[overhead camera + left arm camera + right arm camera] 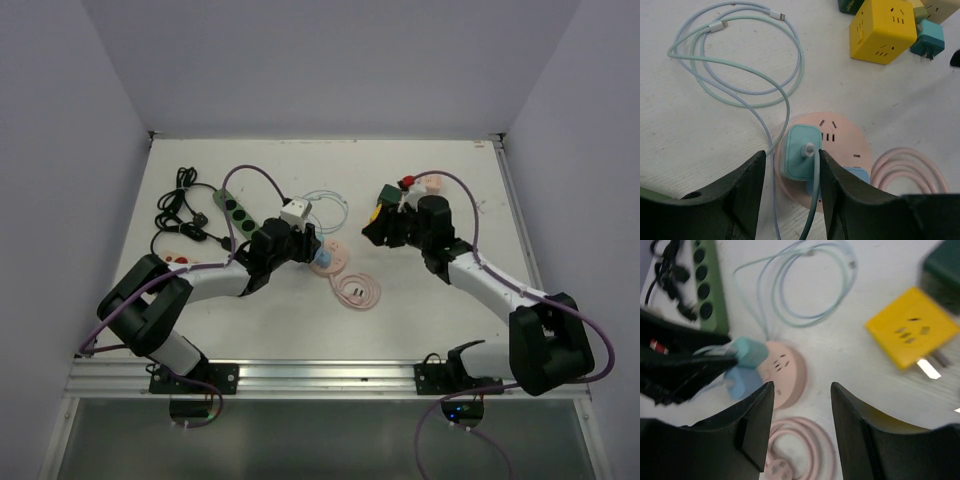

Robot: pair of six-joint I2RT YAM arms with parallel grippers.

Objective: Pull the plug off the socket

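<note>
A teal plug sits in a round pink socket near the table's middle, its pale cable running back between my left fingers. My left gripper is open with its jaws either side of the plug; the right finger touches the cable. In the top view the left gripper is right at the socket. My right gripper is open and empty, above and right of the socket and plug. In the top view the right gripper is beside the yellow cube.
A second blue plug sits in the same socket. The socket's pink cord coil lies in front. A yellow cube socket, a green power strip, a pink cube, a looped pale cable and black cables lie around.
</note>
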